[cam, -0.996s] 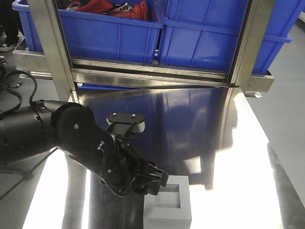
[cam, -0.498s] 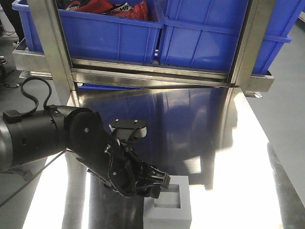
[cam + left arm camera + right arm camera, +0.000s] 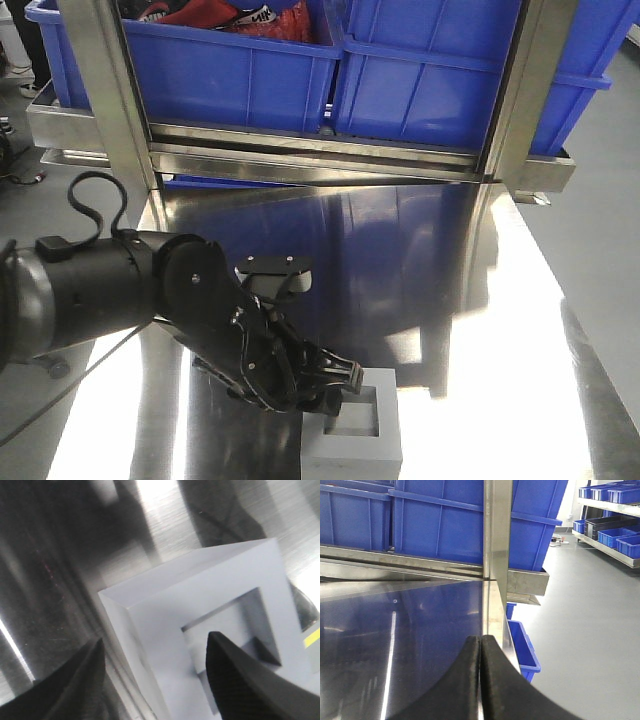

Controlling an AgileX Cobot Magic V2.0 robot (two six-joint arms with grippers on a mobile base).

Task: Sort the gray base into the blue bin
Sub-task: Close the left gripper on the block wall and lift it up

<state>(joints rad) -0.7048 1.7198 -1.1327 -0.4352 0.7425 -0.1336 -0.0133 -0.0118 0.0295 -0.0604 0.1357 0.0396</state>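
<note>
Front-facing view: gray base (image 3: 352,425) sits at the near edge of the table (image 3: 450,280), recess facing up. Flat on the steel, not lifted.

Left arm (image 3: 150,300) reaches in from the left. Over the past second it has swung further right and down. The left fingers (image 3: 335,382) were at the base's left edge and now overlap its left wall. Base itself has not shifted between frames.

Left wrist view: left fingers (image 3: 235,680) apart, straddling one wall of the base (image 3: 210,580). One finger is outside that wall, the other over the square recess. A strip of table shows between the outer finger and the wall, so no clamp yet. Cannot tell whether the inner finger touches the recess floor or side.

Right wrist view: right fingers (image 3: 470,680) pressed together, holding nothing. They point toward the far rack post (image 3: 495,555), well apart from the base. No part in this step.

Meaning for the task, as I judge it: approach is nearly finished and the grasp is lined up on the wall. Next would be closing on that wall. The grip looks thin and one-sided, so the base may tilt when raised.

Blue bin (image 3: 430,90) stands on the far rack, to the right of the bin (image 3: 230,75) holding red items. It is well apart from the base, so lift and carry are still ahead.
</note>
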